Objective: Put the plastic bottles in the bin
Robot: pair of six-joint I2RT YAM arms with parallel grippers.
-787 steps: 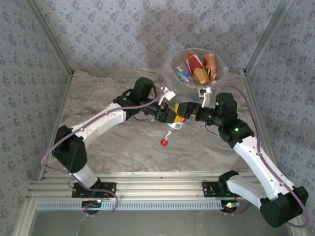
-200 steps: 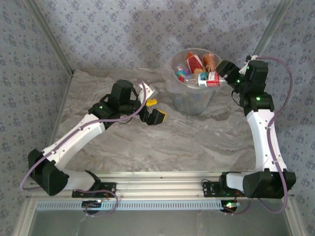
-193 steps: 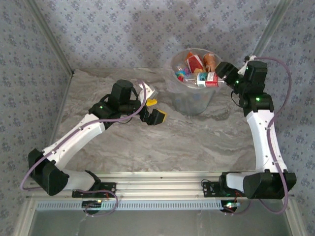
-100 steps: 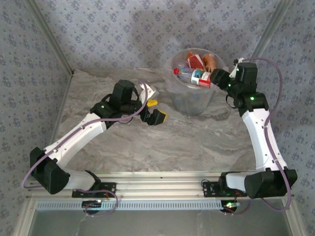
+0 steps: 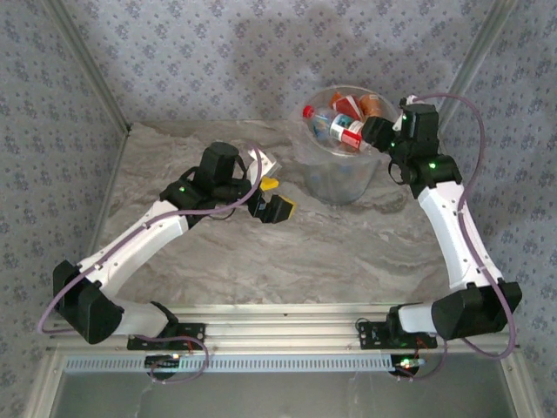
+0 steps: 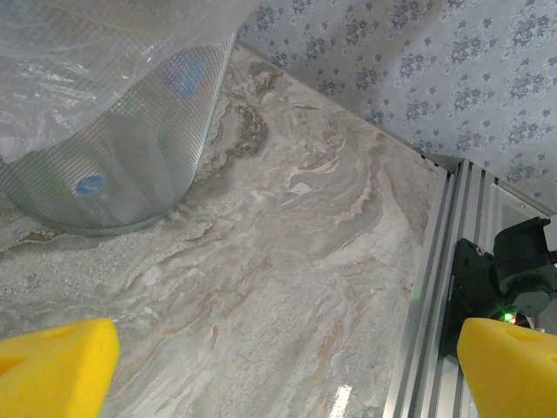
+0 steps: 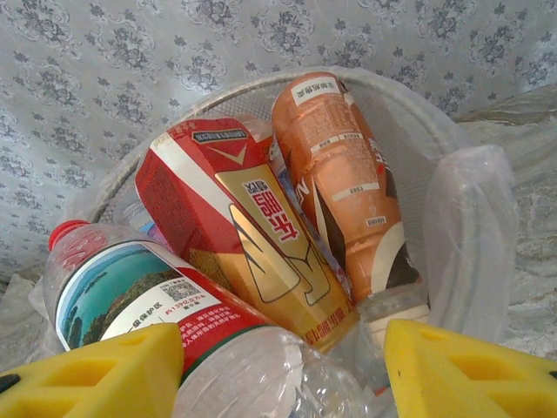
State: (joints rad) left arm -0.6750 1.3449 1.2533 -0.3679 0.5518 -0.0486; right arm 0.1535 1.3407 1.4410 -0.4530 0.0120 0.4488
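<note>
Fingers point(image 7: 87, 374) of your right gripper point(image 7: 283, 348) clamp the clear red-capped bottle point(image 7: 139, 305) by its base, its long axis running ahead and left of them above the bottles point(image 7: 244, 226) already in the bin point(image 7: 418, 109), so releasing should drop it inside; your left gripper point(image 5: 277, 195) stands open, empty, farther off.

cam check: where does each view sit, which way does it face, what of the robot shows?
Top external: above and behind the bases, looking down at the marble table; both arms, left tool, right tool at the bin.
Left wrist: high over the table, facing the bin's base and the near rail; its yellow fingertips at the bottom corners.
Right wrist: above the bin, looking in at the bottles; its fingertips flank the clear red-capped bottle.
Shared: all three see the bin; top external and right wrist see that bottle.
</note>
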